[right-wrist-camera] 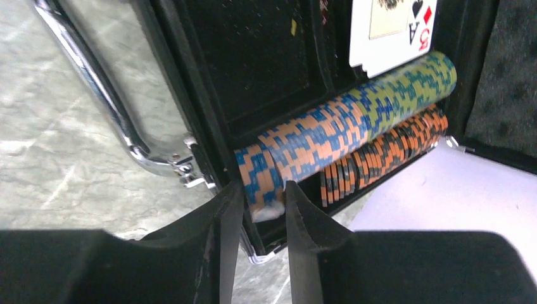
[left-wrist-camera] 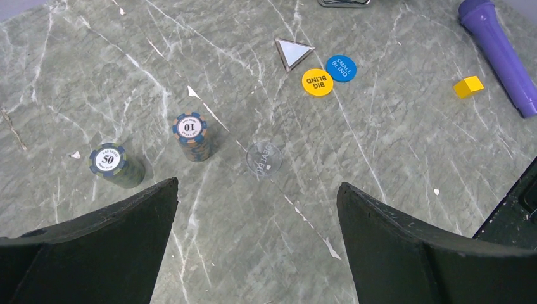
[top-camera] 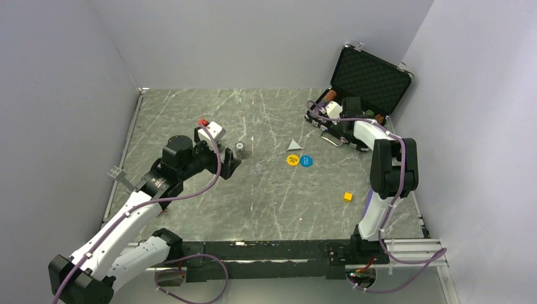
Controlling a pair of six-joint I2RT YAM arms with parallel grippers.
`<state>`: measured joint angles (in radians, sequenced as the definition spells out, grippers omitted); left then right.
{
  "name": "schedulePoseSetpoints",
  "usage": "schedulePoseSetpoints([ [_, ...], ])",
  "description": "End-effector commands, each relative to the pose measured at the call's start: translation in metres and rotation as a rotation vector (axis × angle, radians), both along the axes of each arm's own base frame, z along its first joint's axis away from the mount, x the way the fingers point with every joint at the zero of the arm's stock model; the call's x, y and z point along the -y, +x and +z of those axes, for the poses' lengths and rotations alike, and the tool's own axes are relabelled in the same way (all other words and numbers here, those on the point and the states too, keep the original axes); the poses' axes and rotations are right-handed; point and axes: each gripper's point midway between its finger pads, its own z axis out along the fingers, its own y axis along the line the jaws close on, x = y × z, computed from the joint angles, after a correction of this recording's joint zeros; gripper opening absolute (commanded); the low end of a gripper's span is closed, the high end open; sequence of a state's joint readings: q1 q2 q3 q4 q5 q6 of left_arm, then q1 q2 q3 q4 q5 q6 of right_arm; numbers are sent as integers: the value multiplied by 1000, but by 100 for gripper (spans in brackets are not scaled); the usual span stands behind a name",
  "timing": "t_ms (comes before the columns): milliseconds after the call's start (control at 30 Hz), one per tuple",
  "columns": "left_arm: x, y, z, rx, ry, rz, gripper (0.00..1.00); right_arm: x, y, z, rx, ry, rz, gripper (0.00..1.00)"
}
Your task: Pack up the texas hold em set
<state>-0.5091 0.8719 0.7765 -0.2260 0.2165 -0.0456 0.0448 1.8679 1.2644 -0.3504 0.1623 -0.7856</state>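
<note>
Right gripper (right-wrist-camera: 260,206) pinched orange-and-blue chip stack (right-wrist-camera: 259,171); best seated flush within black foam-lined briefcase (right-wrist-camera: 253,63) slot. Left gripper (left-wrist-camera: 256,209) hung splayed, empty.

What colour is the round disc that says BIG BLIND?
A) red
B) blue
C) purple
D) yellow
D. In the left wrist view, the BIG BLIND disc is yellow. The SMALL BLIND disc right beside it is the blue one.
</note>
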Motion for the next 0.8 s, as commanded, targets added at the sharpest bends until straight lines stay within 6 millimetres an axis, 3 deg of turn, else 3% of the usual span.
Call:
schedulePoseSetpoints([
  [0, 5, 2, 16, 30, -36, -18, 99, 28, 3, 24, 70, -88, -76, 37],
  [333, 5, 3, 16, 28, -35, -18, 99, 23, 3, 36, 106, -54, -84, 45],
  [600, 2, 4, 15, 29, -30, 1, 99, 3, 9, 67, 197, 77, -66, 45],
  [767, -10, 13, 12, 13, -8, 83, 99, -12, 8, 92, 266, 171, -47, 45],
])
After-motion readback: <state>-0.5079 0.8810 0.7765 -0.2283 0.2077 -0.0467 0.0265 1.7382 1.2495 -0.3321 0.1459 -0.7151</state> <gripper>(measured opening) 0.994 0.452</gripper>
